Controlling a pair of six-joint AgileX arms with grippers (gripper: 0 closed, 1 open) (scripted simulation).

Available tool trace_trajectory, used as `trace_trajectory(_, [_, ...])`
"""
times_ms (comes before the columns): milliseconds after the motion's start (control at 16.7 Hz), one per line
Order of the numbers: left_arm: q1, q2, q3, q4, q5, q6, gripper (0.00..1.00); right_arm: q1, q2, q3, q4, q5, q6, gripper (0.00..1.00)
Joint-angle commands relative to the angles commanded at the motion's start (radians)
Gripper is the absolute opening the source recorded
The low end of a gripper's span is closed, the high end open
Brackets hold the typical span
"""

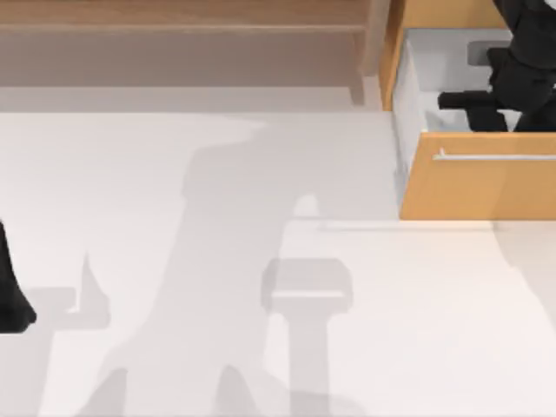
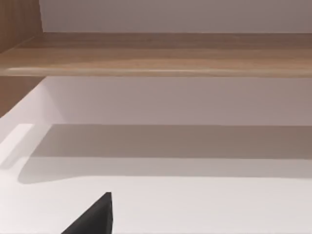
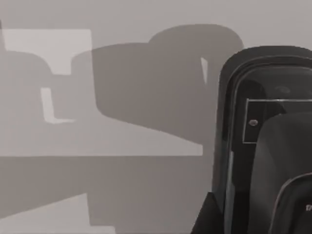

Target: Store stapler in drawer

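The drawer (image 1: 486, 187) stands pulled open at the table's back right, with a light orange-tan front, a thin silver bar handle (image 1: 495, 157) and a white inside (image 1: 430, 65). My right gripper (image 1: 491, 100) reaches down into it, shut on the black stapler (image 1: 465, 102). In the right wrist view the stapler (image 3: 258, 122) sits close up against a dark finger (image 3: 287, 170), with shadows on the white floor behind. My left gripper (image 1: 13, 308) is parked at the table's left edge.
A brown wooden shelf (image 1: 174, 35) runs along the back left, and the left wrist view looks at the shelf (image 2: 146, 53) from low down. The white tabletop (image 1: 261, 304) carries only the arms' shadows.
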Motion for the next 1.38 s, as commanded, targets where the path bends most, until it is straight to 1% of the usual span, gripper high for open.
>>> trace_trajectory(240, [0.0, 0.0, 0.0, 0.0, 0.0, 0.0, 1.0, 0.007, 0.002, -0.009, 0.009, 0.014, -0.006, 0.0])
trace_trajectory(660, [0.0, 0.0, 0.0, 0.0, 0.0, 0.0, 1.0, 0.003, -0.005, -0.024, 0.022, 0.004, -0.001, 0.0])
trace_trajectory(1380, [0.0, 0.0, 0.0, 0.0, 0.0, 0.0, 1.0, 0.003, -0.005, -0.024, 0.022, 0.004, -0.001, 0.9])
